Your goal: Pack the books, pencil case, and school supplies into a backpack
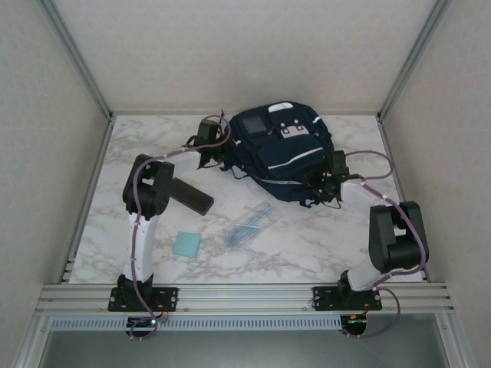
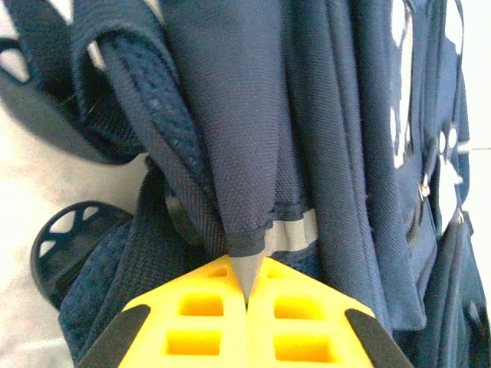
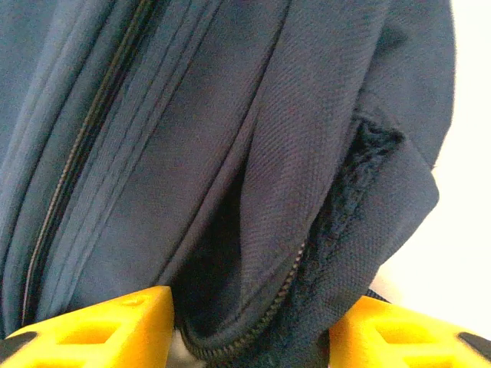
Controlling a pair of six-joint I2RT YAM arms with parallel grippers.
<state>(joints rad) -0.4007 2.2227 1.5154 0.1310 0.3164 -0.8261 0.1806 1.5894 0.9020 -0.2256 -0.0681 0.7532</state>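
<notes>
The backpack [image 1: 280, 149] lies flat on the counter [image 1: 307, 245], the largest thing there, navy with thin white stripes and a grey patch on its far end. Its near edge faces the arms.

The left arm [image 1: 138, 230] reaches to the backpack's left side. In the left wrist view its jaws are pressed tight together on the tip of a hanging navy flap of the backpack [image 2: 307, 115], a thin grey strip of cloth caught between the yellow fingers [image 2: 199, 307]. Mesh-padded strap material hangs just left of that flap.

The right arm [image 1: 395, 238] reaches to the backpack's near right corner. In the right wrist view its jaws stand partly apart on either side of a fold of the backpack [image 3: 192, 115] beside an unzipped opening, with the zipper teeth curving along the rim between the yellow fingers [image 3: 115, 322]. The cloth fills the gap from one finger to the other; whether they pinch it yet I cannot tell.

In front of the backpack, well apart from it, the clear plastic packet [image 1: 249, 226] of bluish sticks lies slantwise on the counter. The light-blue square pad [image 1: 186, 244] lies flat further to the front and left of the backpack, near the packet but not touching it.

A dark oblong shape [image 1: 196, 199] lies off the backpack's near left side, by the left arm's elbow; whether it is the pencil case or part of the arm I cannot tell.
</notes>
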